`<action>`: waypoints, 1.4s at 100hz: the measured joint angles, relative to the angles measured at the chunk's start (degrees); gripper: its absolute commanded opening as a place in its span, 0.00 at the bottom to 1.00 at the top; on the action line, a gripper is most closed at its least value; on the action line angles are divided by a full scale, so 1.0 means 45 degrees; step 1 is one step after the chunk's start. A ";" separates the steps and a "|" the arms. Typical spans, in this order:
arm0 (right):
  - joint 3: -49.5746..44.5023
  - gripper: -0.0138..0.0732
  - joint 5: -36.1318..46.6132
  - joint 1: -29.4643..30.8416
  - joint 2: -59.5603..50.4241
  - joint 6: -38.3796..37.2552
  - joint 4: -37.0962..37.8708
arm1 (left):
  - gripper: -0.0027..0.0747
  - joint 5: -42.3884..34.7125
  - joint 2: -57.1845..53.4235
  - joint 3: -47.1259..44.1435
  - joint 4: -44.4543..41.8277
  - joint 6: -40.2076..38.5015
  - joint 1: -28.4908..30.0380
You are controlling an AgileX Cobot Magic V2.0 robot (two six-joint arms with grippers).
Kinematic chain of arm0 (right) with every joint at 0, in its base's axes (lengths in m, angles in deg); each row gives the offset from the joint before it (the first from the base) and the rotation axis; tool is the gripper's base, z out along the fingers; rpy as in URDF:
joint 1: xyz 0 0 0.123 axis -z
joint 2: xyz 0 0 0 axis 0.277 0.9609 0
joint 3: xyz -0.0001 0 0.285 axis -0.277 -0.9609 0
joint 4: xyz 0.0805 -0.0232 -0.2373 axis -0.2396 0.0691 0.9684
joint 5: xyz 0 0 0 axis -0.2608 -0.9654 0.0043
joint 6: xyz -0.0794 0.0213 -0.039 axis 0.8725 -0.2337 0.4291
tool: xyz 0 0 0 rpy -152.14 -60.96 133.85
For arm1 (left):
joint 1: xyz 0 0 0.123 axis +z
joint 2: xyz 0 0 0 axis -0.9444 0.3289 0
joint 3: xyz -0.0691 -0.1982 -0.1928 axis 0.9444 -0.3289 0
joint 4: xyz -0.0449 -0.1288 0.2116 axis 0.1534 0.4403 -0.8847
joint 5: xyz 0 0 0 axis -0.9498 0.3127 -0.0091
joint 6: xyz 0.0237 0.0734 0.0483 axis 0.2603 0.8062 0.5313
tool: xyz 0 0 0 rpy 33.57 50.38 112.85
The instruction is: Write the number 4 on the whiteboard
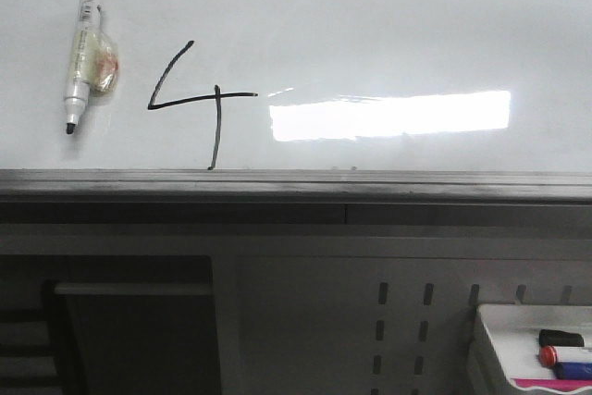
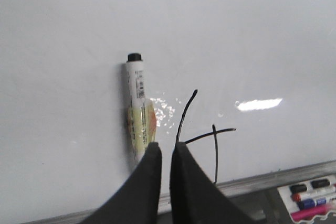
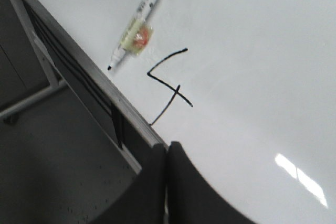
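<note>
Black ink already forms the number 4 (image 1: 197,104) on the whiteboard (image 1: 388,25), just right of the marker (image 1: 81,55) lying uncapped there. You see both the left gripper (image 2: 165,149) and right gripper (image 3: 167,148) pinched nearly closed, holding nothing. Writing looks finished; you likely only need to retreat.

Overhead light is throwing a bright rectangular glare across the whiteboard (image 1: 388,34); everything below its rail is sitting dim and slightly soft.
</note>
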 measured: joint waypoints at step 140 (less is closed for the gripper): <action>-1.1360 0.10 0.7293 0.0000 -0.9389 -0.0509 0.0076 | 0.01 -0.2867 -0.9796 -0.6772 -0.1933 0.0092 0.0155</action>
